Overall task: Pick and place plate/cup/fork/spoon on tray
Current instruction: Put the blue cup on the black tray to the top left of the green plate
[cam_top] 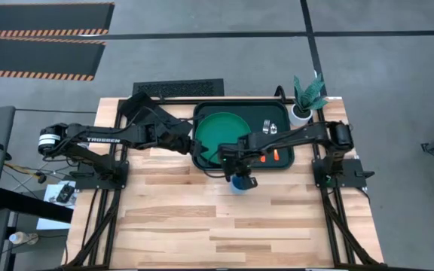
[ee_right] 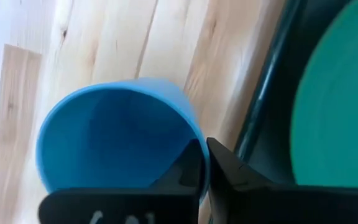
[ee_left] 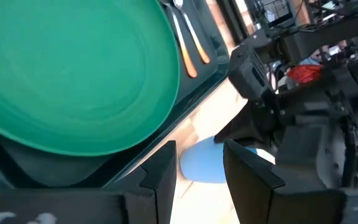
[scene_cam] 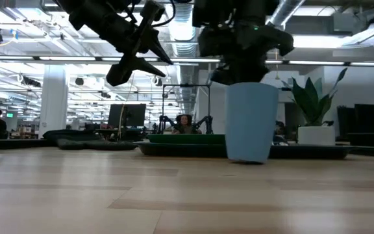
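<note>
The blue cup (cam_top: 239,184) stands upright on the wood table just in front of the tray's near edge; it also shows in the low view (scene_cam: 252,120). My right gripper (cam_top: 240,175) is shut on its rim from above. The green plate (cam_top: 221,134) lies in the left part of the dark tray (cam_top: 288,159). The fork and spoon (ee_left: 186,37) lie side by side in the tray's right part, orange handles toward the near edge. My left gripper (ee_left: 197,171) is open and empty, hovering over the tray's left edge beside the plate. My right gripper pinches the cup's wall at the rim (ee_right: 194,134), on the side nearest the tray. One finger (ee_right: 188,171) is inside the cup and one (ee_right: 232,171) outside. The fingers come from above, pointing down. The cup is upright; whether its base rests on the table, I cannot tell.
A white pot with a green plant (cam_top: 305,102) stands at the tray's far right corner. Bare wood table (cam_top: 232,226) stretches in front of the cup toward the near edge. My left arm (cam_top: 119,135) reaches in from the table's left.
</note>
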`<state>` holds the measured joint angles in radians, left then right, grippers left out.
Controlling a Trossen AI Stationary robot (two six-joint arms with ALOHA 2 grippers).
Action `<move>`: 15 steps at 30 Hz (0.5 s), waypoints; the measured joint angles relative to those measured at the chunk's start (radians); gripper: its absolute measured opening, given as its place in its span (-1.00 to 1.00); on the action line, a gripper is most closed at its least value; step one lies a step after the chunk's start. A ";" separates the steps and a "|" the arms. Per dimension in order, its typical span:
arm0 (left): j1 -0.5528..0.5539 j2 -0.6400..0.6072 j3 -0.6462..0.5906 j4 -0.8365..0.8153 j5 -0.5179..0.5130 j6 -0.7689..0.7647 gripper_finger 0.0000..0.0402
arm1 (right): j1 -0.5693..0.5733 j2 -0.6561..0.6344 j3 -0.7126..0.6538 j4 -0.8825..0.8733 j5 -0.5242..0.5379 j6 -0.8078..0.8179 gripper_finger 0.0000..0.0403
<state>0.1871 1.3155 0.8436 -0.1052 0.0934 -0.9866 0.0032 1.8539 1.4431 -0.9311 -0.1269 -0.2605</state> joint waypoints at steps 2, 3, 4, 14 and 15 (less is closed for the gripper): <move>0.000 0.000 0.000 -0.024 0.004 0.000 -0.42 | 0.000 0.025 0.030 -0.010 -0.003 -0.032 -0.81; 0.000 0.000 0.000 -0.033 0.004 0.001 -0.42 | 0.000 0.038 0.044 -0.014 -0.004 -0.048 -0.79; 0.000 0.000 0.000 -0.042 0.004 0.006 -0.42 | 0.000 0.049 0.056 -0.012 -0.007 -0.061 -0.76; 0.000 0.000 0.000 -0.094 0.030 0.041 -0.42 | 0.000 0.078 0.108 -0.041 -0.030 -0.104 -0.36; 0.000 0.000 0.000 -0.094 0.039 0.041 -0.42 | 0.000 0.072 0.108 -0.052 -0.030 -0.103 -0.30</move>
<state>0.1871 1.3155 0.8436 -0.1994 0.1322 -0.9459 0.0033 1.9256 1.5506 -0.9830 -0.1566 -0.3632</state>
